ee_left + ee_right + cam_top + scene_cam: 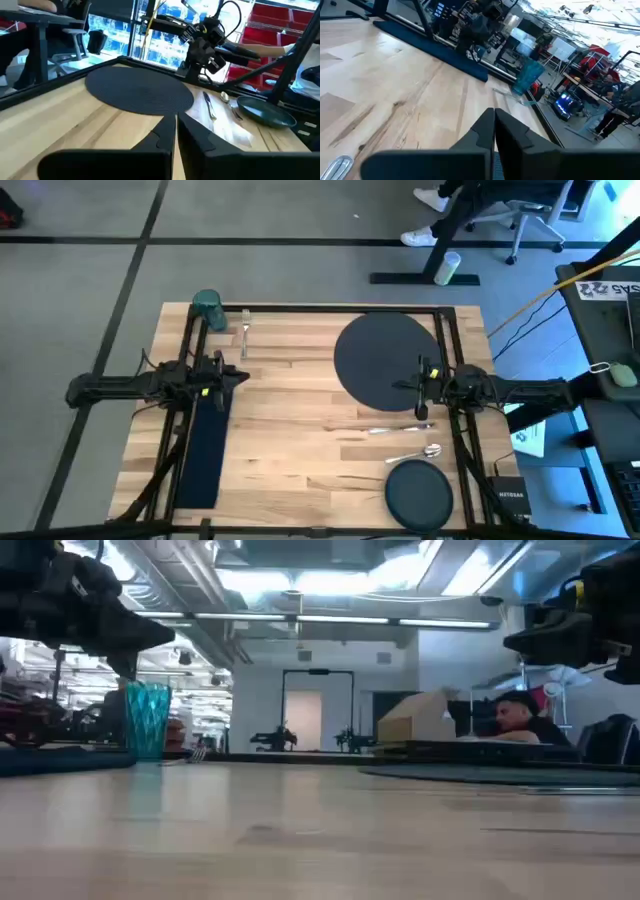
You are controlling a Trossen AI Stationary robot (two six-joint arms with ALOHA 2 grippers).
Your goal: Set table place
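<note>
High view: round dark grey charger [385, 360] flat on table [300, 430].

Butcher-block table [300, 380] carries: charger [385, 360], plate [418, 492], napkin [205, 450], cup [208, 308], fork [245, 330], knife [385, 430], spoon [418, 452].

the high view looked straight down from well above the table [300, 420], taking in its whole top and the floor around it. the low view sat at the table's surface [300, 830], close to the wood, facing level across it into the room beyond, with the teal cup [148, 720] standing far across. the left wrist view looked from just above the table toward the round charger [140, 90] and the other arm past it. the right wrist view faced the opposite way over the table, toward the cup [527, 76] and the navy napkin [435, 47]. both wrist views and the high view shared the table's middle.
</note>
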